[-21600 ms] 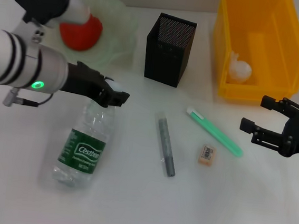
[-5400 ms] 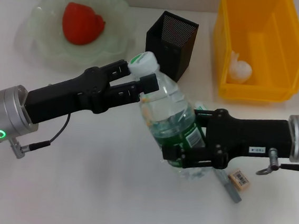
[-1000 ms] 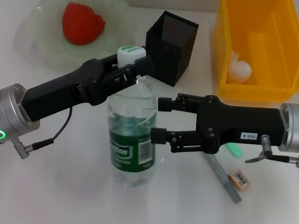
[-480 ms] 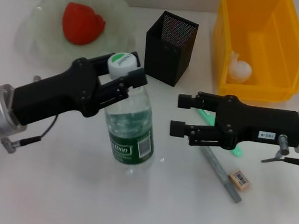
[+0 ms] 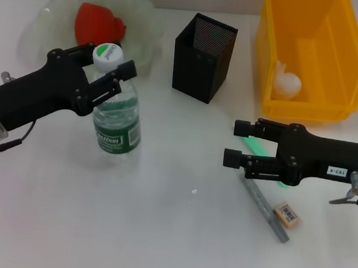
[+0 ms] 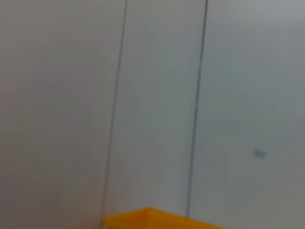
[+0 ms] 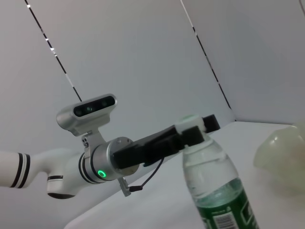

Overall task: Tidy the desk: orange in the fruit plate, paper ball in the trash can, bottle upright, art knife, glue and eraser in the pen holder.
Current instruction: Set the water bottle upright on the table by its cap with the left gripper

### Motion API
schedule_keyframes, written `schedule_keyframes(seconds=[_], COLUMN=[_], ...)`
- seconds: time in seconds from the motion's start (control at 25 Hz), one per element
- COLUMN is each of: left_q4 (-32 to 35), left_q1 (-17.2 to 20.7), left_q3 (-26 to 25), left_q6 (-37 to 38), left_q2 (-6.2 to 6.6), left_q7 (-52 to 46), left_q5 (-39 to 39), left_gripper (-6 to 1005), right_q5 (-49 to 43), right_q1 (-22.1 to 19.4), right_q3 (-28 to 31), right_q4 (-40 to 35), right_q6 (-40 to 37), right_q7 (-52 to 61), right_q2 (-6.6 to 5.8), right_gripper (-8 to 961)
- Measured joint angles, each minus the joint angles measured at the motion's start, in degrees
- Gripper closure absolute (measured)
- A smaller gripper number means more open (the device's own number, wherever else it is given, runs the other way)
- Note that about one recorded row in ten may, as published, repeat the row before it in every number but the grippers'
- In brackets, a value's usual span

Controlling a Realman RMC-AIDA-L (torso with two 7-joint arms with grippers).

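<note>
The bottle [image 5: 114, 126] is held upright over the table, just in front of the fruit plate [image 5: 46, 15]. My left gripper [image 5: 107, 71] is shut on its neck under the white cap. The bottle [image 7: 220, 193] and the left gripper [image 7: 194, 130] also show in the right wrist view. The orange [image 5: 96, 23] lies in the plate. My right gripper [image 5: 234, 142] is open and empty, well above a green stick [image 5: 249, 146]. A grey pen-shaped tool [image 5: 265, 209] and the eraser [image 5: 287, 214] lie beside it. The pen holder [image 5: 202, 57] stands at the back. The paper ball [image 5: 286, 83] lies in the trash can [image 5: 308, 105].
The trash can's yellow rim [image 6: 147, 217] shows in the left wrist view below a bare wall. The plate's rim [image 7: 281, 151] shows in the right wrist view. White table lies between the bottle and my right gripper.
My left gripper has carried the upright bottle to the left, toward the plate. My right gripper has let go of the bottle and drawn back to the right, open.
</note>
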Motion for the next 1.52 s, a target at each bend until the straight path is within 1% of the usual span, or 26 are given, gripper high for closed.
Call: schedule_keyframes(seconds=[0.04, 0.12, 0.28, 0.56, 0.8, 0.96, 1.24, 1.36, 1.52], left_q4=[0.00, 0.01, 0.03, 0.04, 0.04, 0.04, -0.18, -1.11, -1.32], left_q1=[0.04, 0.08, 0.30, 1.35, 1.61, 1.61, 1.58, 1.61, 1.63], left_q3=[-0.03, -0.34, -2.33, -6.60, -7.92, -8.56, -9.84, -11.61, -11.75], left_q6=[-2.27, -4.29, -7.07, -7.46, -9.39, -10.97, -11.76, -12.05, -12.39], left_q2=[-0.06, -0.30, -0.84, -1.00, -1.10, -1.63, -2.01, -2.20, -2.26], left_q7=[1.39, 2.45, 3.80, 5.91, 7.86, 9.16, 9.97, 11.60, 12.07], left_q5=[0.00, -0.06, -0.14, -0.17, -0.25, -0.47, -0.57, -0.62, -0.71], left_gripper=[501, 499, 494, 485, 477, 472, 464, 460, 455], right_q5=[-0.06, -0.13, -0.49, -0.52, -0.57, -0.58, -0.58, -0.58, -0.58], right_q1=[-0.37, -0.50, -0.60, -0.52, -0.37, -0.34, -0.40, -0.28, -0.17], right_q3=[0.20, 0.32, 0.63, 0.69, 0.68, 0.68, 0.56, 0.34, 0.25], right_q4=[0.04, 0.10, 0.63, 1.69, 1.93, 1.94, 1.93, 2.04, 2.09], right_q6=[0.06, 0.08, 0.16, 0.61, 0.75, 0.76, 0.76, 0.76, 0.76], right_q7=[-0.33, -0.41, -0.50, -1.14, -1.16, -1.18, -1.19, -1.19, -1.20], right_q2=[0.10, 0.15, 0.31, 0.35, 0.35, 0.42, 0.44, 0.44, 0.44], right_gripper=[113, 113, 113, 113, 113, 113, 114, 114, 114])
